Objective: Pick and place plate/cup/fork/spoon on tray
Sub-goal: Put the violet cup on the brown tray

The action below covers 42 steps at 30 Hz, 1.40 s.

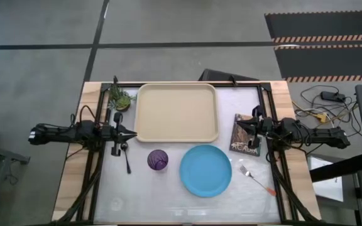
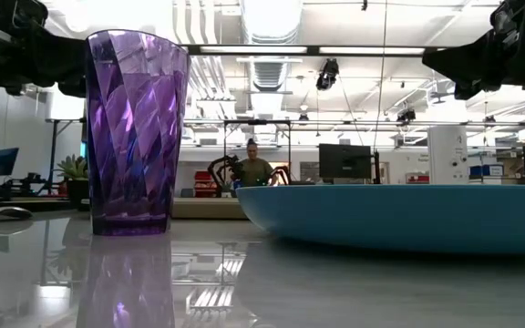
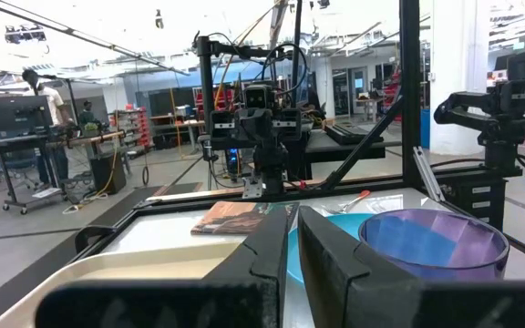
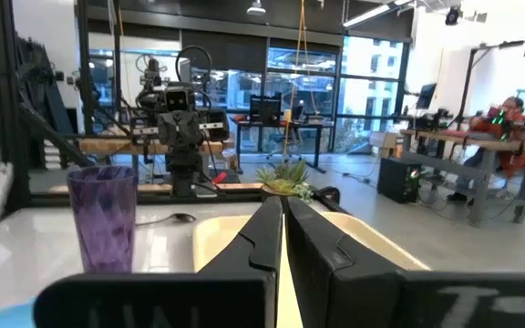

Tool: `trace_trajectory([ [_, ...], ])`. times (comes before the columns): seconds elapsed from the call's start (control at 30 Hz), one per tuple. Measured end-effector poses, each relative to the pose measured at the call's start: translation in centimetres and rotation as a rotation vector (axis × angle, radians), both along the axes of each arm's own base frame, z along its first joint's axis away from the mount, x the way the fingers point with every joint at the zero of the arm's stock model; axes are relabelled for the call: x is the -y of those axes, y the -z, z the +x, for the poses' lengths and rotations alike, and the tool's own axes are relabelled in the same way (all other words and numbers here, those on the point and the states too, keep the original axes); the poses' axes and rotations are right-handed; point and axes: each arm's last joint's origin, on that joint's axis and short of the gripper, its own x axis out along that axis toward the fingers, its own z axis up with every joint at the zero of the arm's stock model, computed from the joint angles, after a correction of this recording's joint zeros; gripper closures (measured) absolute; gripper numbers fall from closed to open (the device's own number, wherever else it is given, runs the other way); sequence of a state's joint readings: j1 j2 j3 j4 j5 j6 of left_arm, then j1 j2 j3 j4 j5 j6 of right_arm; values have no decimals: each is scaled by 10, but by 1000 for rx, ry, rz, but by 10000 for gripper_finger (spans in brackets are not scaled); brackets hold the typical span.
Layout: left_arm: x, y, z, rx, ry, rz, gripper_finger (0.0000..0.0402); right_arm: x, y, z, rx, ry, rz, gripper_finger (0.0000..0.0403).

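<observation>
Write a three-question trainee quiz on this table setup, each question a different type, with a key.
1. True or false: the tray already holds the plate.
2. Multiple choice: what lies nearest the left gripper? A) the fork B) the spoon C) the book
3. Fill in: the cup stands on the table between the spoon and the ____.

Key: 1 false, nothing lies in the tray; 2 B; 3 plate. The right gripper hovers over the book.
</observation>
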<state>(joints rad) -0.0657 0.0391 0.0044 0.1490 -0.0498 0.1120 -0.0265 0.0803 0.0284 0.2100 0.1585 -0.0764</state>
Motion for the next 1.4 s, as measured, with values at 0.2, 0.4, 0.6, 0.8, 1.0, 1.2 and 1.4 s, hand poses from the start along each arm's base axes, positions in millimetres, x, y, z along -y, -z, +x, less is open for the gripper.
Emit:
trace_trajectory([
  [0.2, 0, 0, 0, 1, 0, 0, 389, 0, 0, 0, 60, -50, 309, 394],
  [0.4, 0, 0, 0, 0, 0, 0, 389, 0, 0, 0, 95, -78, 476, 394],
  [0.6, 0, 0, 0, -4, 4, -25, 389, 0, -1, 0, 91, -73, 450, 394],
  [0.8, 0, -5, 1, 48, 26, -164, 389, 0, -1, 0, 97, -75, 455, 394],
  [1.0, 0, -23, -1, 233, 41, -173, 389, 0, -5, -1, 137, -83, 446, 394],
  [1.2, 0, -36, -4, 369, 51, -179, 389, 0, -18, -5, 250, -77, 297, 394],
  [1.4, 0, -42, -3, 439, 68, -201, 389, 0, -32, -11, 381, -58, 163, 394],
])
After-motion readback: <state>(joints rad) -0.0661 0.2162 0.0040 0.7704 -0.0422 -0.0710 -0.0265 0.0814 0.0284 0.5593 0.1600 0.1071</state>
